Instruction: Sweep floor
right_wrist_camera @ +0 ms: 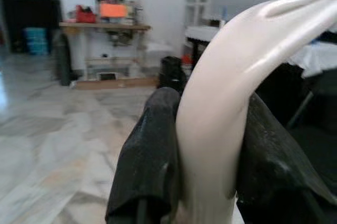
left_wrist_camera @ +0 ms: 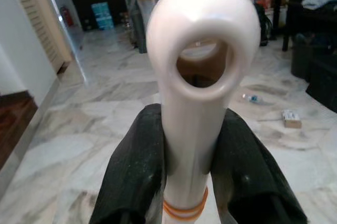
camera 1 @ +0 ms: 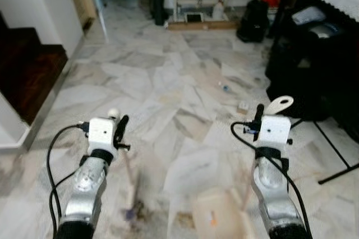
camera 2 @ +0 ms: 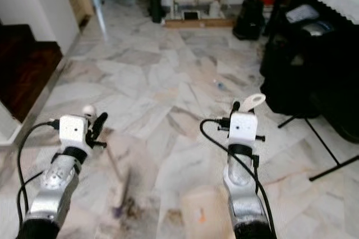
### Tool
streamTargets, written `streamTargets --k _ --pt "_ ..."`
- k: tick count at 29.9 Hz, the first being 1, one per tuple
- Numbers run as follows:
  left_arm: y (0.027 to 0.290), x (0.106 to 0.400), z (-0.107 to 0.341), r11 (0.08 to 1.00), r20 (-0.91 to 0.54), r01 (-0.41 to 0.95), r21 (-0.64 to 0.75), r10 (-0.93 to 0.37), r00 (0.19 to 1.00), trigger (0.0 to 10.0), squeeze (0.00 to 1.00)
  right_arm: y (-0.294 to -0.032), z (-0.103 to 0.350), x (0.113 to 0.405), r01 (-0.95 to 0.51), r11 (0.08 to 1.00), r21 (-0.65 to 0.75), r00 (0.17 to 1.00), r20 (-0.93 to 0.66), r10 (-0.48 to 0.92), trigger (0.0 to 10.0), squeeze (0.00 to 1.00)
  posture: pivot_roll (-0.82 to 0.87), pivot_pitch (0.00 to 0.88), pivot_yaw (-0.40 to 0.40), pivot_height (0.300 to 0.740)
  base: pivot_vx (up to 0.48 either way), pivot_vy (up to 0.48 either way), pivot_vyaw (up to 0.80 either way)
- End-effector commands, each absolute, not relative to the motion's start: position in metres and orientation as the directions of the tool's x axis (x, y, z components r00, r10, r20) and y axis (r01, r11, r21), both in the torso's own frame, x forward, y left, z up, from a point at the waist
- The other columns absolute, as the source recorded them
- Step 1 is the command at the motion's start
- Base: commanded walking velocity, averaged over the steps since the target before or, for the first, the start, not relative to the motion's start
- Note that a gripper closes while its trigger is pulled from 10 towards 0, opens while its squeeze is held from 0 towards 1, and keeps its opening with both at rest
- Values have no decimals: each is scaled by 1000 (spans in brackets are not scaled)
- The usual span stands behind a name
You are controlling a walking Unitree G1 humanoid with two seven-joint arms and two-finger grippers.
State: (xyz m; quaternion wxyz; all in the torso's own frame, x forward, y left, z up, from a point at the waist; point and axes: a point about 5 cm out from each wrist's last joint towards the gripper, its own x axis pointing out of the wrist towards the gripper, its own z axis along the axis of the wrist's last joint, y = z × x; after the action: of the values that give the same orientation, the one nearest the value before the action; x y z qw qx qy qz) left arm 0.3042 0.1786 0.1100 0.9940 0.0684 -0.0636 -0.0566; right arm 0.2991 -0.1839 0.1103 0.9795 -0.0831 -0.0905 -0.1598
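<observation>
My left gripper (camera 1: 119, 129) is shut on the cream broom handle (left_wrist_camera: 196, 71), just below its ringed end. The broom shaft (camera 1: 130, 171) slants down to the brush head (camera 1: 131, 208), which rests on the marble floor beside a dark patch of dirt (camera 1: 140, 214). My right gripper (camera 1: 259, 116) is shut on the curved cream dustpan handle (right_wrist_camera: 231, 77). The dustpan (camera 1: 216, 214) lies on the floor between my arms with an orange scrap in it. Farther ahead lie a small blue scrap (camera 1: 225, 87) and a small box (camera 1: 243, 105).
A dark wooden step (camera 1: 28, 76) and a white wall bound the left side. A black table with dark bags (camera 1: 314, 70) and thin stand legs (camera 1: 336, 155) crowd the right. At the back stand a shelf unit (camera 1: 202, 3) and a black bag (camera 1: 253, 21).
</observation>
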Motion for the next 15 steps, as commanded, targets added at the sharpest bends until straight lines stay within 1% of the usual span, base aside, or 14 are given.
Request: streamTargets --k 1,15 --pt "176 308 122 984 171 112 137 -135 976 10000 0 -182 122 303 325 935 -143 925 252 -283 10000 0 -89 0 17 740 435 0 0" --pt "174 309 121 985 172 119 129 -140 975 10000 0 -182 122 304 322 935 -146 925 258 -278 10000 0 -92 0 18 740 433 0 0"
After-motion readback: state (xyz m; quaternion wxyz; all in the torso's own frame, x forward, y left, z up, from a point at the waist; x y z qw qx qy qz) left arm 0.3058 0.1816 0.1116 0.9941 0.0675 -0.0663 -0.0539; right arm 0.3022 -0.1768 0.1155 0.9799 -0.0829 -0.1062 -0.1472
